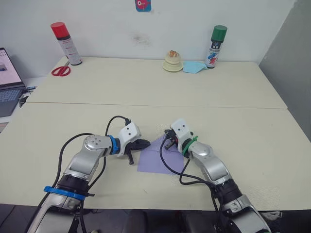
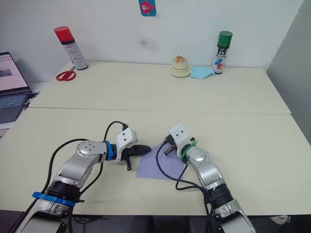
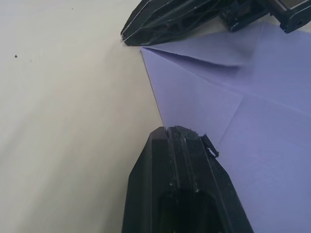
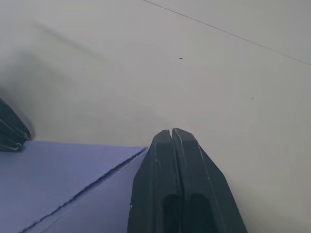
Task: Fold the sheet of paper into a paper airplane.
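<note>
The sheet of paper (image 1: 160,159) is lavender and lies flat on the table near its front edge, between my two arms. In the left wrist view the paper (image 3: 272,97) has a crease, and one corner is folded over into a flap. My left gripper (image 1: 145,143) is shut, its tip (image 3: 170,130) resting at the sheet's left edge. My right gripper (image 1: 167,142) is shut too, its tip (image 4: 171,131) down at the sheet's far corner, close to the left gripper. The paper airplane is still being folded from this sheet.
At the back of the table (image 1: 146,92) stand a red-capped spray can (image 1: 65,43) with red scissors (image 1: 60,71) beside it. Further right are a cream stacked object (image 1: 172,61), a light blue paper (image 1: 194,67) and a green-capped can (image 1: 215,46). A laptop (image 1: 7,82) sits far left.
</note>
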